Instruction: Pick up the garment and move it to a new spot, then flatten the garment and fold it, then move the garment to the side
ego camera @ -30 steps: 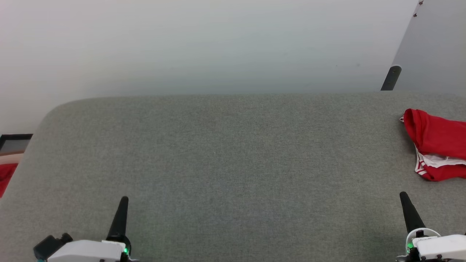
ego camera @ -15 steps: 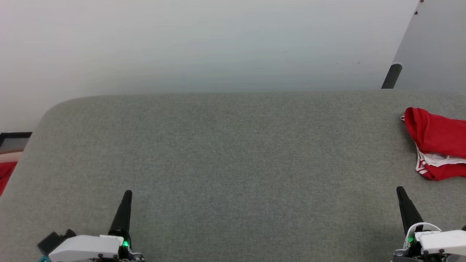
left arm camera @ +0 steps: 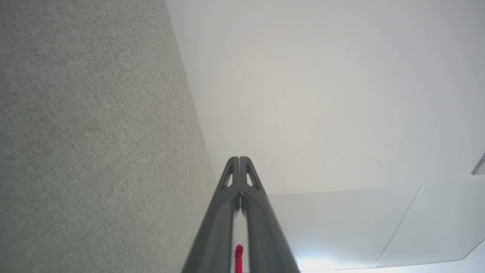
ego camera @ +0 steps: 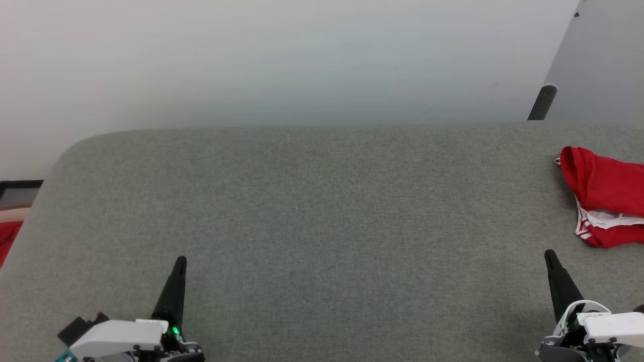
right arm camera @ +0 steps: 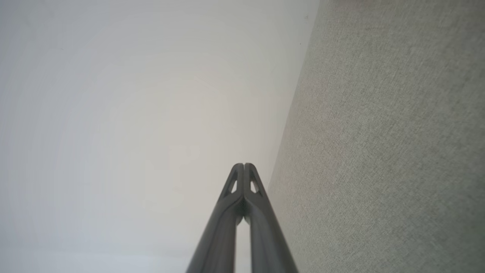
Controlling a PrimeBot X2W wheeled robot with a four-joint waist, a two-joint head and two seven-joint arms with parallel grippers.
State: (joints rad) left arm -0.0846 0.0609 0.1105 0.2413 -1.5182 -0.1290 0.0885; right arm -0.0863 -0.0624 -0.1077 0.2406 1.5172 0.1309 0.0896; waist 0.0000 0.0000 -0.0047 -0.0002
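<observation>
Grey woven fabric covers the desk (ego camera: 322, 201), which has a rounded far-left corner.

Nearest the camera, at the lower left of the head view, the left pincer (ego camera: 179, 264) hangs well above the desk, its white wrist housing showing a small green light (ego camera: 174, 331). In the left wrist view the two dark fingers (left arm camera: 221, 212) are pressed together at the tips and pinch nothing. A small red scrap (left arm camera: 238, 258) shows in the narrow gap near their base; what it is cannot be told.

At the lower right the right pincer (ego camera: 549, 255) is held the same way, fingers pointing away from the robot. The right wrist view shows its tips (right arm camera: 244, 165) pressed together, with nothing between them.

Further out, at the right edge of the desk, lies the garment (ego camera: 604, 186). It is bright red, bunched and partly folded over itself, with a white panel and red-and-white striped trim at its near edge. It is cut off by the right border of the head view. It lies beyond the right pincer and apart from it, and well apart from the left pincer.

Off the desk's left side, lower down, are a patch of red cloth (ego camera: 6, 241) and a dark-framed object (ego camera: 20, 186).

Behind the desk stands a pale wall (ego camera: 302, 60). At the far right are a dark post (ego camera: 542, 102) and a grey panel (ego camera: 604, 60).
</observation>
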